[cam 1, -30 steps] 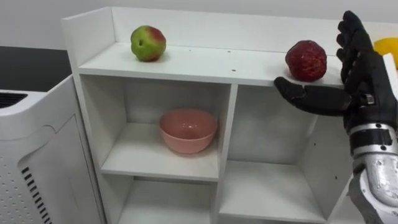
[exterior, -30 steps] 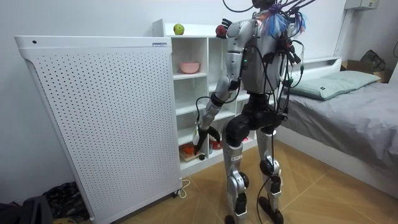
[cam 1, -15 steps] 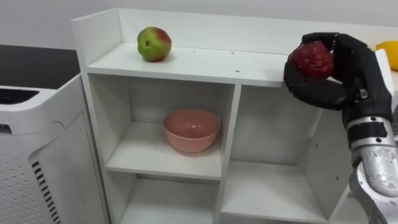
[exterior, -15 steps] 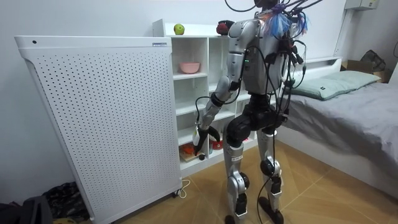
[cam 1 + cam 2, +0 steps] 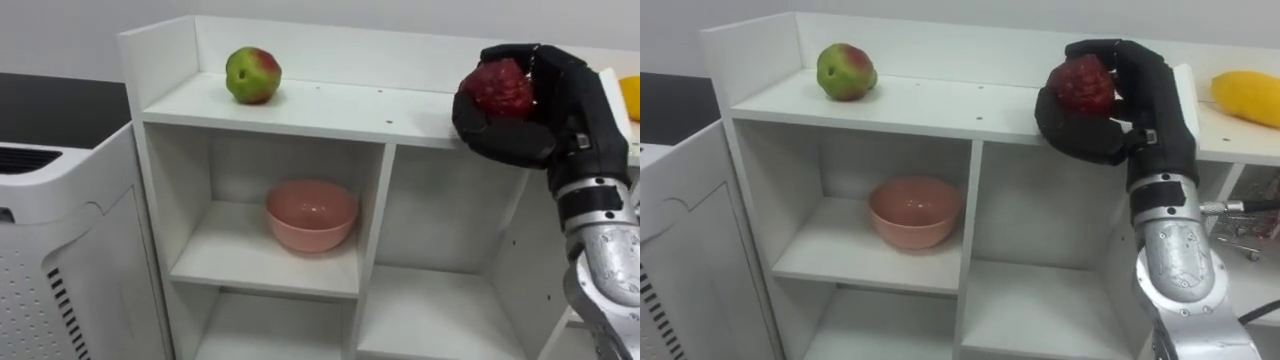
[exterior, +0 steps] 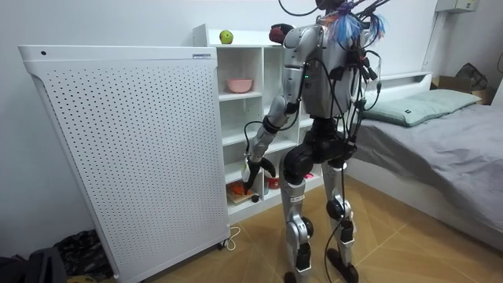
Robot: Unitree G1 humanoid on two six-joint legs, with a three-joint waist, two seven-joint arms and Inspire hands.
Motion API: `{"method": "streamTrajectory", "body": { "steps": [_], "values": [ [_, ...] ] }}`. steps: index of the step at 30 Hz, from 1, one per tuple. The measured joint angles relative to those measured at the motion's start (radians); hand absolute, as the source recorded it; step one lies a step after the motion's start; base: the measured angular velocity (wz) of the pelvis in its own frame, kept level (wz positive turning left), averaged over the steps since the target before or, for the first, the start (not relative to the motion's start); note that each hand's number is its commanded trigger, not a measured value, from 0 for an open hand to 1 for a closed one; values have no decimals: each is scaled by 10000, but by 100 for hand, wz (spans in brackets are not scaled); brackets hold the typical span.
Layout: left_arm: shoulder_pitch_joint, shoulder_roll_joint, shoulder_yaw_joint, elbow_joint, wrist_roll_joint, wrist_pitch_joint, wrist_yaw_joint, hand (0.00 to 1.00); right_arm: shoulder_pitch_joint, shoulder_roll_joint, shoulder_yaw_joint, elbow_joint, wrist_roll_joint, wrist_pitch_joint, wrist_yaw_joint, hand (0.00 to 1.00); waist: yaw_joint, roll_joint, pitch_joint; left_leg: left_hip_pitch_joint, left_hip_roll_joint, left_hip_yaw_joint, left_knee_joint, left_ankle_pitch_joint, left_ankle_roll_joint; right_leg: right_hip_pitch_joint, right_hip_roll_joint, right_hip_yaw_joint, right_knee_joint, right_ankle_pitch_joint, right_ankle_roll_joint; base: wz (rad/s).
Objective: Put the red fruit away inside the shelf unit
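One hand does the work here: the right hand (image 5: 565, 105) is clenched around a dark red fruit (image 5: 497, 88). Its fingers curl over the far side and the thumb wraps underneath. Hand and fruit sit at the front edge of the top shelf (image 5: 330, 105) of the white closet (image 5: 375, 240). We cannot tell whether the fruit touches the board or is just clear of it.

Well to the hand's left on the same shelf, a green and red apple (image 5: 252, 75) stands alone near the back wall. Below and to the left of the hand, a pink bowl (image 5: 311, 214) rests upright in the upper left compartment. Farther left, beyond the closet's side wall, stands a white perforated cabinet (image 6: 118, 149).

Just to the hand's right lies a yellow fruit (image 5: 1248, 98), apart from the hand. The right eye view takes in most of it, lying on its side on the top shelf, while the left eye view cuts it off at the edge.

From the room view we get what the eye views leave out. The robot stands upright on the wooden floor, close against the closet front, with the right hand raised to the closet top. The left hand (image 6: 253, 169) hangs far below the right one, in front of the lower shelves. Beside it, on the bottom shelf, are some red and white items (image 6: 240, 189) too small for us to tell. A bed (image 6: 440, 134) with grey covers stands behind the robot, toward the room view's right.
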Motion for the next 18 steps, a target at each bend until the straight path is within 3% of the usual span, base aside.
{"method": "streamTrajectory", "body": {
  "steps": [1,2,3,4,5,6,7,9,12,15,18],
  "values": [
    [3,8,-42,12,-57,-107,39,0,117,2,154,-236,0,0,183,100,14,181,72,91,170,-454,-7,19,23,-456,97,113,657,-225,-199,-30],
    [-1,57,-48,41,-52,-201,73,0,185,28,236,-395,-18,0,268,100,64,223,61,110,272,-792,-11,18,22,-710,360,481,568,-309,-373,-64],
    [0,246,61,137,-42,-344,173,0,270,130,546,-787,-69,7,423,100,172,159,6,19,382,-1082,17,-1,-11,-1091,886,1039,-716,336,-762,-44],
    [-15,206,164,457,-49,-359,298,0,547,131,858,-1187,-39,-1,561,100,-20,294,-59,-55,553,-772,-8,-27,-337,-1011,1022,599,-804,1010,-997,-21],
    [-22,203,137,570,-85,-361,292,0,713,141,973,-1315,-21,-2,579,100,-165,286,-62,-43,559,-350,-50,16,-449,-932,967,521,-794,1015,-1004,29],
    [-10,140,-4,658,-197,-365,273,0,911,165,1126,-1451,-34,2,666,100,-312,368,-74,15,605,588,-241,88,-535,-793,930,562,-792,1014,-1002,33],
    [-24,128,-132,651,-288,-370,241,0,990,260,1176,-1501,-8,4,777,100,-367,422,-77,50,689,1259,-379,162,-446,-743,922,611,-784,994,-972,24],
    [-50,129,-185,651,-287,-371,250,0,989,282,1181,-1535,124,6,1136,100,-290,402,-75,71,650,1509,-449,229,-333,-757,917,706,-796,979,-946,7],
    [132,140,-211,680,-430,-363,280,0,993,404,1250,-1724,536,1,1622,100,-159,361,-57,-72,455,1509,-360,243,-207,-794,870,728,-790,955,-907,5],
    [348,119,-404,570,-575,-362,307,0,1025,547,1373,-2108,943,-15,1857,100,-176,399,-46,-318,375,1506,-220,282,-234,-988,773,706,-744,915,-719,11],
    [414,110,-627,645,-590,-369,419,0,1192,856,1575,-1848,935,-166,2078,100,-145,498,-28,-623,312,1493,80,353,-172,-1223,686,635,-559,1006,-741,3]
  ]
}}
